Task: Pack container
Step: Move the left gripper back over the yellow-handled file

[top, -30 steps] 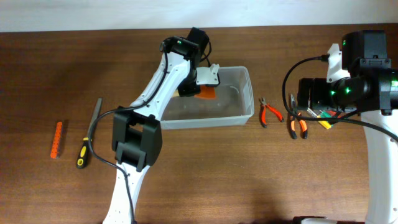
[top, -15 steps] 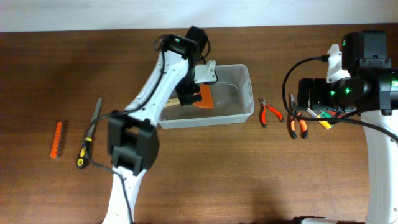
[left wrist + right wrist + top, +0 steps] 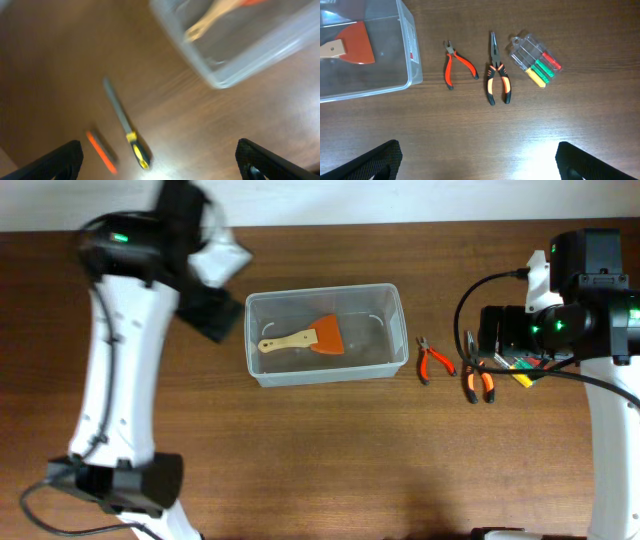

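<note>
Your container sits ctr frame in overhead view, orange scraper inside; left gripper upper left, jaws wide apart, right gripper likewise spread over long-nose pliers.

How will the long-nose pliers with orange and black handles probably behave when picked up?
The long-nose pliers look like rigid metal, so they are probably stiff and rather heavy for their size. The two handles meet at a pivot and may swing apart if only one is gripped. They lie flat, so rolling seems unlikely.
</note>
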You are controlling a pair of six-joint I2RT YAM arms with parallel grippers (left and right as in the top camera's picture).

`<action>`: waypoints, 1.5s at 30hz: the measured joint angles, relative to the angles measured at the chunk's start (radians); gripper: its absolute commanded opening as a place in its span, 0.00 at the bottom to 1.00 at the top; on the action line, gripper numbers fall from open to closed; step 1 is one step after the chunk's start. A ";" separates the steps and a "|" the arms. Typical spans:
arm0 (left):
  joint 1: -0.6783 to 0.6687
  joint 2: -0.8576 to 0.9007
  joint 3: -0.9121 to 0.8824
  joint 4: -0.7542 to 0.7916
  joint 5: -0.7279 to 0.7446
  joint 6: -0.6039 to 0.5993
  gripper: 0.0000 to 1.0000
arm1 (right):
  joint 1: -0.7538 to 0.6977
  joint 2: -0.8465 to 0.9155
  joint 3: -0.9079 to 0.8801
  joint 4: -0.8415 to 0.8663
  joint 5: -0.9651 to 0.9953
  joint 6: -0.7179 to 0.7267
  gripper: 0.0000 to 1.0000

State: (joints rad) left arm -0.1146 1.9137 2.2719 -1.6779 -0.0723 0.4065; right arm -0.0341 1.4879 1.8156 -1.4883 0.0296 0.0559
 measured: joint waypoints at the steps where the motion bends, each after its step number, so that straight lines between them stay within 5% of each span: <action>1: 0.055 0.011 -0.026 0.002 0.001 -0.030 0.99 | 0.000 0.000 0.000 0.000 0.000 0.000 0.99; 12: 0.468 0.121 -0.501 0.290 0.032 -0.111 1.00 | 0.000 0.000 0.000 0.000 0.000 0.000 0.99; 17: 0.562 0.154 -0.630 0.396 0.055 -0.080 0.89 | 0.000 0.000 0.000 0.009 0.000 0.000 0.99; 29: 0.547 0.226 -0.753 0.541 0.082 0.012 0.79 | 0.000 0.003 0.000 0.048 0.000 0.000 0.99; 36: 0.523 0.224 -0.774 0.561 0.016 0.021 0.61 | 0.000 0.004 0.000 0.053 0.000 0.000 0.99; 45: 0.502 0.201 -0.827 0.556 -0.012 -0.023 0.59 | 0.000 0.004 0.000 0.053 0.000 0.000 0.99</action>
State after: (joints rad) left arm 0.3878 2.1147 1.4452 -1.1221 -0.0845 0.3840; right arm -0.0341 1.4918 1.8156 -1.4357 0.0296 0.0555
